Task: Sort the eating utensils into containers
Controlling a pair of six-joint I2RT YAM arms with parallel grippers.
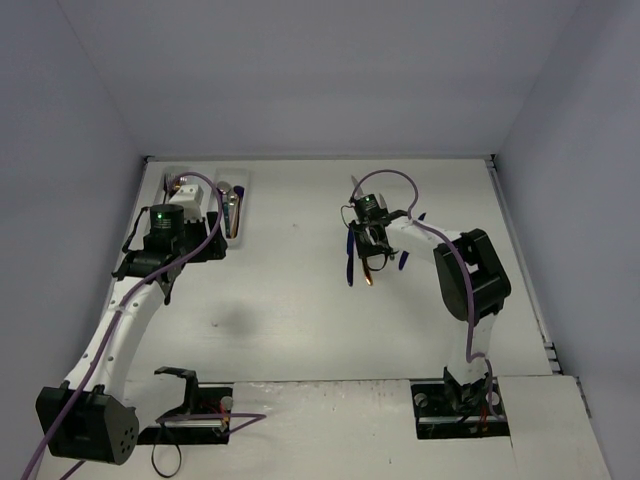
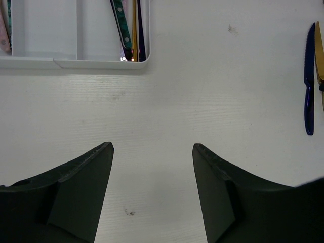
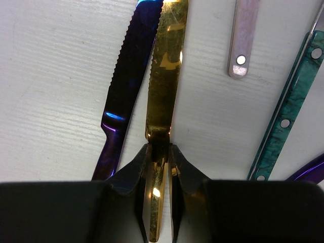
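Observation:
My right gripper [image 3: 159, 152] is shut on the handle of a gold knife [image 3: 164, 76], just behind the blade. A dark blue knife [image 3: 129, 76] lies right beside it on the left. To the right lie a pinkish handle [image 3: 243, 35] and a teal handle [image 3: 288, 111]. From above, the right gripper [image 1: 372, 245] sits over this cluster at mid-table. My left gripper [image 2: 152, 145] is open over bare table, just short of the white tray [image 2: 76, 63]. The tray's right compartment holds a teal-handled utensil [image 2: 121, 25], a gold one [image 2: 134, 25] and a dark blue one [image 2: 142, 30].
A pink handle [image 2: 4, 30] shows in the tray's left compartment. The tray [image 1: 245, 195] stands at the table's back left, partly hidden by the left arm. Grey walls close in the table on three sides.

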